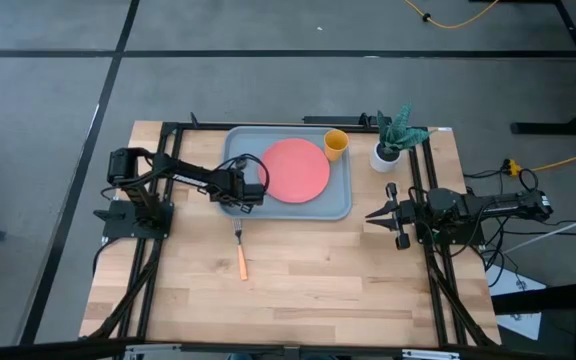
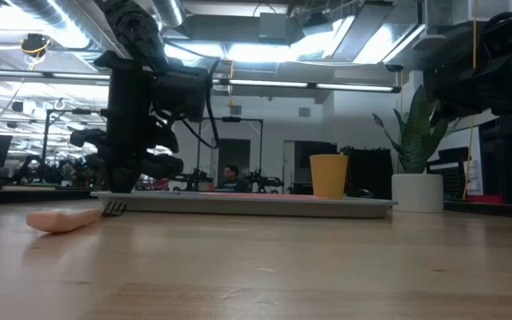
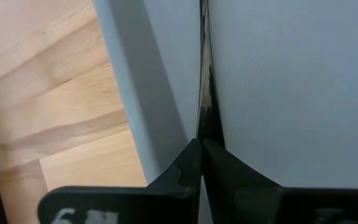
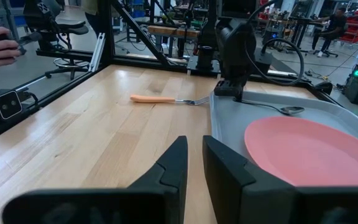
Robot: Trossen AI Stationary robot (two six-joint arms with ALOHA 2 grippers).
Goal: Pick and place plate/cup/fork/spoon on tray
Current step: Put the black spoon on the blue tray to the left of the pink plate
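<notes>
The light blue-grey tray [image 1: 340, 205] lies at the table's far middle. The coral-pink plate [image 1: 296, 170] lies flat on it, and the yellow-orange cup [image 1: 335, 145] stands upright in its far right corner. The orange-handled fork [image 1: 240, 255] lies on the wood near the tray's near left corner. My left gripper [image 1: 251, 190] is low over the tray's left part, shut on the dark spoon [image 4: 279, 109]. My right gripper [image 1: 376, 213] waits right of the tray, empty, with a narrow gap between its fingers. My left gripper pinches the spoon's thin handle [image 3: 204, 106] between its two fingers, near the handle's free end. The fingers come from above, pointing down at the tray. The spoon runs level toward the tray's far edge, its bowl [image 4: 292, 110] at the tray floor; whether it rests there I cannot tell.
A white pot with a green plant [image 1: 388, 150] stands right of the tray's far right corner. Black frame rails run along the table's left and right sides. Bare wood stretches across the near half of the table around the fork. People show in the room beyond.
</notes>
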